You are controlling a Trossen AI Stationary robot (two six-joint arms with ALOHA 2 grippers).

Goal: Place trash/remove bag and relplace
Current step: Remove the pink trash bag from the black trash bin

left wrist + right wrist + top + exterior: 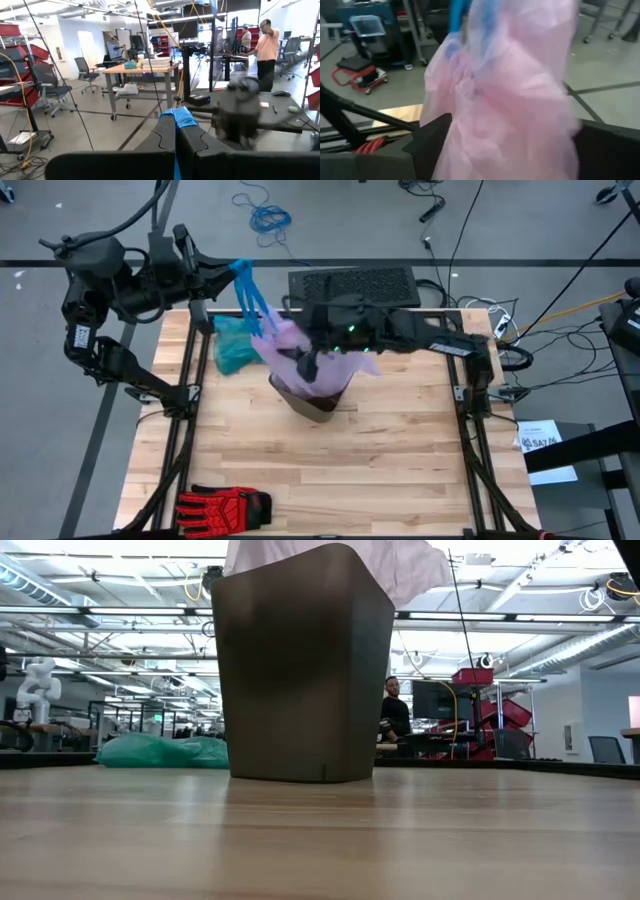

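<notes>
A dark bin (318,402) stands upright on the wooden table (400,470). The pale pink bag (290,345) rises out of it, slanting toward the table's far left, and ends in blue drawstrings (246,285). My left gripper (238,268), high over the far left corner, is shut on those drawstrings. My right gripper (312,360) hangs open over the bin's mouth. In the right wrist view the pink bag (510,100) fills the gap between its open fingers (432,137). The low view shows the bin (300,670) with pink plastic (400,565) at its rim. My left gripper pinches the blue drawstring loop (179,119) between its two shut fingers, which point about level. The strings hang below the fingers and run down to the bag's gathered top. The bag hangs from them, its lower part in the bin. My right gripper: I cannot tell whether its fingers touch the pink plastic between them.
A teal-green plastic bag (234,348) lies on the table left of the bin, seen also in the low view (160,751). A red and black glove (225,506) lies at the near left edge. A black perforated panel (355,284) sits beyond the far edge.
</notes>
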